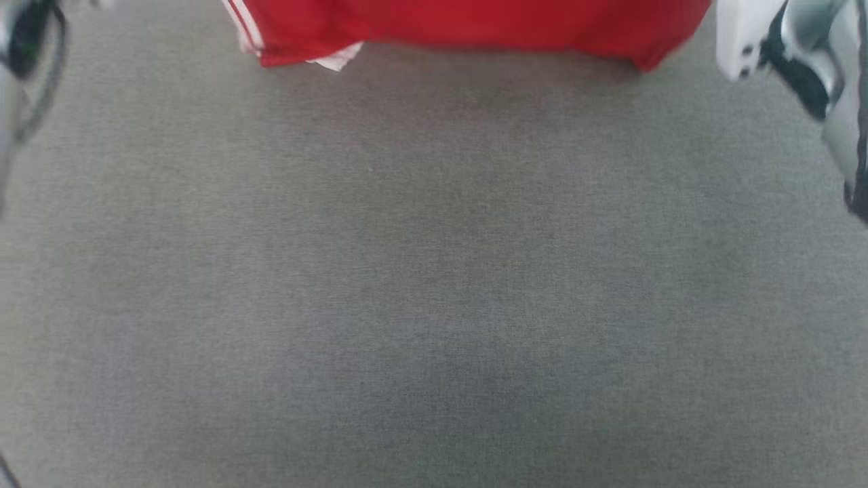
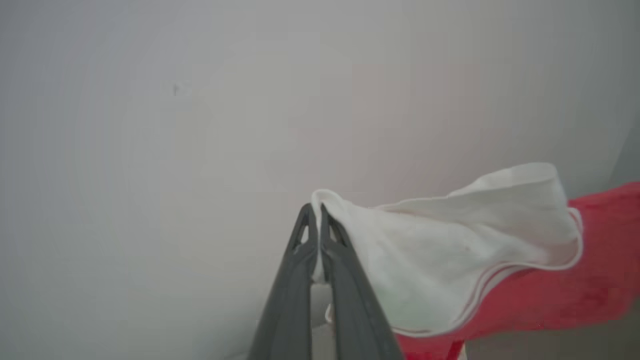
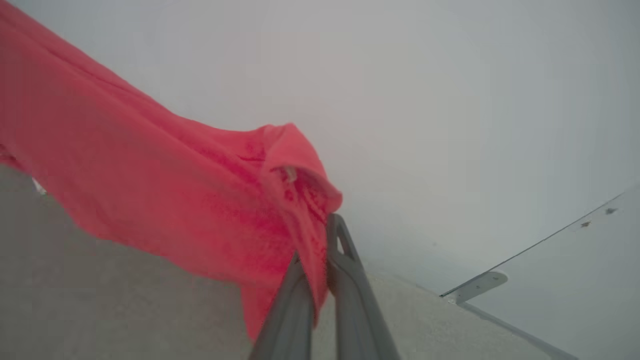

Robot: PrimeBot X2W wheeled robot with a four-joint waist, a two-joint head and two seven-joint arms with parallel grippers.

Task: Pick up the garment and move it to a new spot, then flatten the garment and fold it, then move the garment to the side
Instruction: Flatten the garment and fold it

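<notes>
Grey textured surface (image 1: 434, 305) under soft light, plain pale wall (image 2: 150, 125).

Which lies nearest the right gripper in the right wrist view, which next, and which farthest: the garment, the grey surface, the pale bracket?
1. garment: pinched in the right gripper.
2. grey surface: just beneath, lower left.
3. pale bracket: far right, past the surface's edge.

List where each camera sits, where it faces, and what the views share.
Head view: on the head, facing down at the grey surface and the garment edge; left arm, right arm at upper corners.
Left wrist view: along the left gripper, shut on the white sleeve.
Right wrist view: along the right gripper, shut on red cloth.
All three share the garment.
</notes>
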